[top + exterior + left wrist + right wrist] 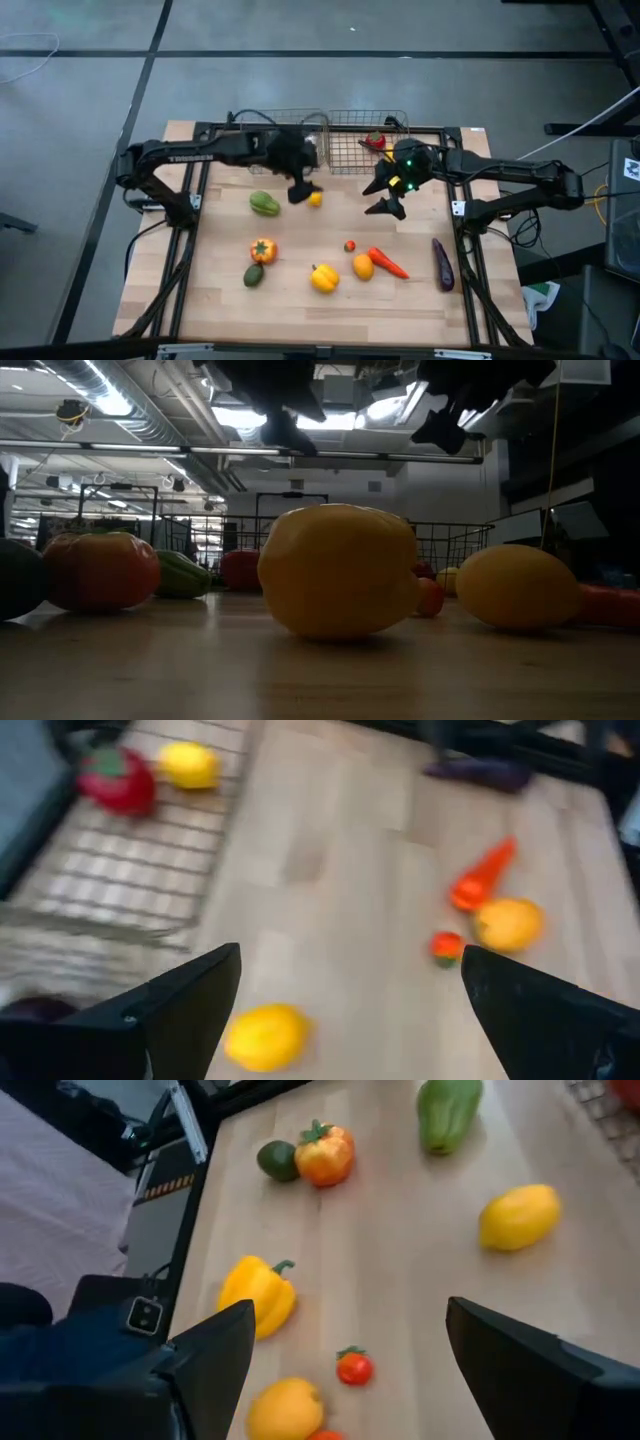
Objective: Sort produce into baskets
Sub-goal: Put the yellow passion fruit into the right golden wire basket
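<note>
Yellow lemon glossy, oval, on wood beside left tool, both tools spread

Two wire baskets are sitting at the worktop's far edge. Nine produce pieces are lying loose: one pepper, one green squash, one lemon, one mango, one avocado, two tomatoes, one carrot, one eggplant.

Dim backlit low view under glaring ceiling lights; motion-blurred left wrist view.

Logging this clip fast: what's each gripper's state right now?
Left gripper: open, holding nothing, above the lemon.
Right gripper: open, holding nothing, over the table.
</note>
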Motion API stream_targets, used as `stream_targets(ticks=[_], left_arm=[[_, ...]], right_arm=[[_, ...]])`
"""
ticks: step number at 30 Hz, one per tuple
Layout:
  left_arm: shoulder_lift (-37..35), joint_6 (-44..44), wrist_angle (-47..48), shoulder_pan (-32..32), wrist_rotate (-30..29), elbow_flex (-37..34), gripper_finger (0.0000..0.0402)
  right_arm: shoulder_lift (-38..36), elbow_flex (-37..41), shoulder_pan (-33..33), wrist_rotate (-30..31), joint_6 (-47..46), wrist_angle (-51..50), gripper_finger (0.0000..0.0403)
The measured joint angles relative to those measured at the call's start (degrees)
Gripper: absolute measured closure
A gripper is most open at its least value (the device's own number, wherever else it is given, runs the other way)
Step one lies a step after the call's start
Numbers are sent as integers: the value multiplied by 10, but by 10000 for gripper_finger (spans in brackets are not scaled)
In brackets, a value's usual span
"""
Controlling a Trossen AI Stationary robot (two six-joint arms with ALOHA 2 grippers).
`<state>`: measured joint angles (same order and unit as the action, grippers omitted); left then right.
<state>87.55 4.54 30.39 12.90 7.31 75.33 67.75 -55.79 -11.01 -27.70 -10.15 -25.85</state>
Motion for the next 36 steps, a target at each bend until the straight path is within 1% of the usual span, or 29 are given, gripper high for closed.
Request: stream_targets(ticks=[4,7,10,14,16,18,22,26,30,36], left_arm=[[0,14,-10,-52,1,0,25],[0,33,-22,-89,0,0,25],[0,54,-41,-129,-1,-6,25],[0,85,-70,-179,-25,-35,25],[0,102,-84,-200,-44,-50,25],[0,118,-102,-216,-62,-67,25],[1,141,-115,-237,-72,-81,25],[0,151,-116,-250,-77,-82,25],[0,151,-132,-254,-78,-82,25],[0,161,-130,-253,-78,-82,25]], right_arm=[[0,0,58,40,-35,0,77],[0,0,111,86,-82,0,77],[0,0,170,160,-148,0,77],[1,0,246,267,-247,-2,77],[7,0,279,306,-300,-3,77],[18,0,311,331,-346,-10,77],[56,0,364,371,-416,-14,77],[103,0,400,393,-470,-11,77],[143,0,415,402,-534,-13,77],[185,0,414,402,-619,-12,77]])
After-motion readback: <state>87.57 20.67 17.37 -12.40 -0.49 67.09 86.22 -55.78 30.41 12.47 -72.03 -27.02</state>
